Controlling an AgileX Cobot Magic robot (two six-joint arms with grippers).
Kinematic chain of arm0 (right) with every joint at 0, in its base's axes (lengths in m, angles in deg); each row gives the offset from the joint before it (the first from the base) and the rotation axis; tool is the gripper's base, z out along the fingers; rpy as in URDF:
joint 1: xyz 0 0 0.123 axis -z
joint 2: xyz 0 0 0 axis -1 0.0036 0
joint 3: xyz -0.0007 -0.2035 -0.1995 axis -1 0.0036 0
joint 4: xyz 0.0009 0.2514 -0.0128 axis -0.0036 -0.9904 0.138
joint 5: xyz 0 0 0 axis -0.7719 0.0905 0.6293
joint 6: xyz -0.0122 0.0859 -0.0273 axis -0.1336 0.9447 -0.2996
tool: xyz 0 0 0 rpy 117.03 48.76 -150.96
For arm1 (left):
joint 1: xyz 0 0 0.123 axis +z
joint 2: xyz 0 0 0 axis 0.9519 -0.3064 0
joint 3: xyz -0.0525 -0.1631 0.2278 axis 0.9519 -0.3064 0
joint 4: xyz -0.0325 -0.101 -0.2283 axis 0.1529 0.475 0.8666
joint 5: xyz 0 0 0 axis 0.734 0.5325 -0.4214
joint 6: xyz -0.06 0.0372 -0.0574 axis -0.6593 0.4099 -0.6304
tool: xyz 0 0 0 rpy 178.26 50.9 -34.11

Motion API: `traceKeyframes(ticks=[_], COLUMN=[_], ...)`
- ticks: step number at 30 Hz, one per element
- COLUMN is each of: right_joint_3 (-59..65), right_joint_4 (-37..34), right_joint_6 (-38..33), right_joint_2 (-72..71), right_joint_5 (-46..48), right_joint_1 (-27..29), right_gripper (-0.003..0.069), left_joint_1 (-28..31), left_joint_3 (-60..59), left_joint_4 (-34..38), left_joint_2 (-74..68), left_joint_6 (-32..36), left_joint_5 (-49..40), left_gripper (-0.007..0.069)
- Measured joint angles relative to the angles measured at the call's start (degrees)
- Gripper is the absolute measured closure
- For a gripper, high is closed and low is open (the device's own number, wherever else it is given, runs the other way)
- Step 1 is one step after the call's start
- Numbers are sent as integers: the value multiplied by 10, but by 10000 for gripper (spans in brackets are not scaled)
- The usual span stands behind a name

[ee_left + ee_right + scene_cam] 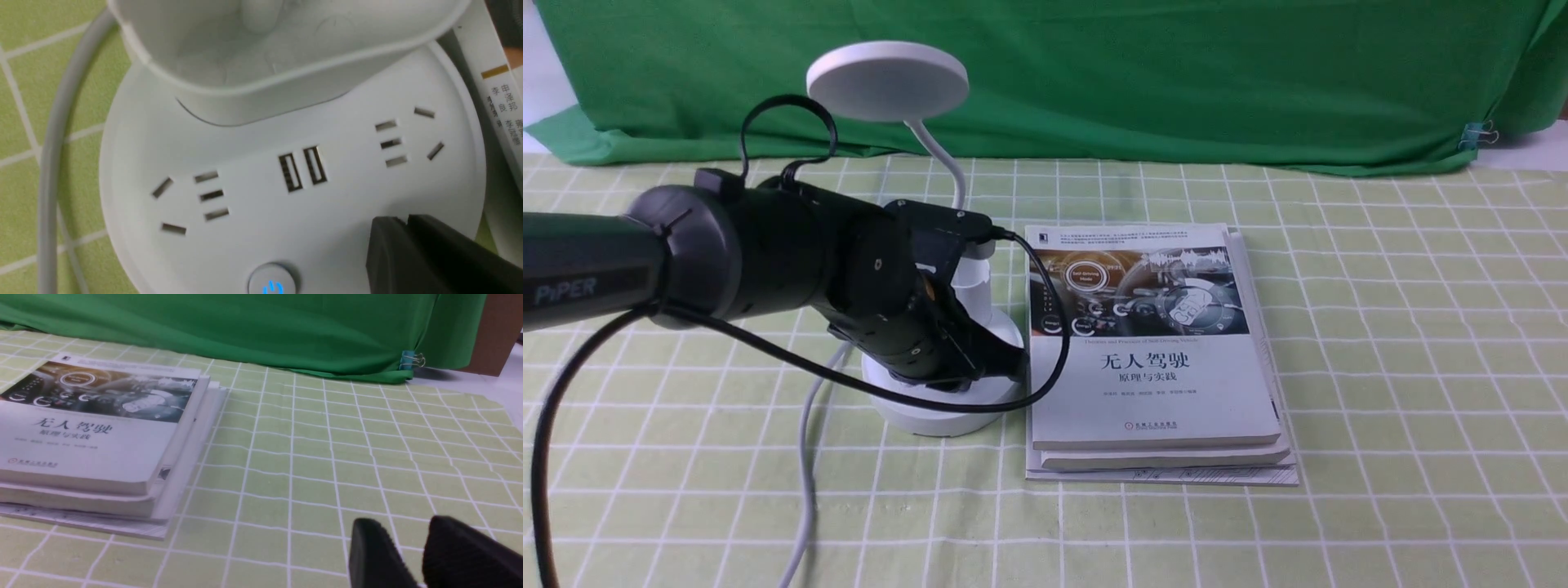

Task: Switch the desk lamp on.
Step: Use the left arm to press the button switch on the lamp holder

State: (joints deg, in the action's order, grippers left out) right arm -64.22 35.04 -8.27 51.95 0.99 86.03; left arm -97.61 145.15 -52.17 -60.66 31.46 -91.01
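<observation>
Desk lamp (888, 82) stands on bench (1421, 367), just left of book stack (1152, 376). Its cup (253, 61) is blurred, contents unclear. Left gripper (404, 223), pressed together, hangs over the lamp base near the blue-lit button (271, 283). Right gripper (404, 527) is slightly spread, holding nothing. White cord (809, 457) trails left.

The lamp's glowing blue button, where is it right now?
In the left wrist view, the button sits on the desk lamp's base, between its rim and the two USB ports, with the left tool close beside it.
</observation>
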Motion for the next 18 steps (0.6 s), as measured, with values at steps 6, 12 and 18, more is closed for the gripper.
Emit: traceKeyframes(ticks=[6, 12, 18], right_joint_3=[0, 0, 0], right_joint_4=[0, 0, 0], right_joint_6=[0, 0, 0], right_joint_2=[0, 0, 0], right_joint_5=[0, 0, 0], right_joint_1=[0, 0, 0], right_gripper=[414, 414, 414], left_joint_1=[0, 0, 0], left_joint_3=[4, 4, 1], left_joint_4=[1, 1, -2], left_joint_2=[-3, -4, 9], left_joint_6=[0, 0, 0], left_joint_5=[3, 3, -10], left_gripper=[606, 606, 606])
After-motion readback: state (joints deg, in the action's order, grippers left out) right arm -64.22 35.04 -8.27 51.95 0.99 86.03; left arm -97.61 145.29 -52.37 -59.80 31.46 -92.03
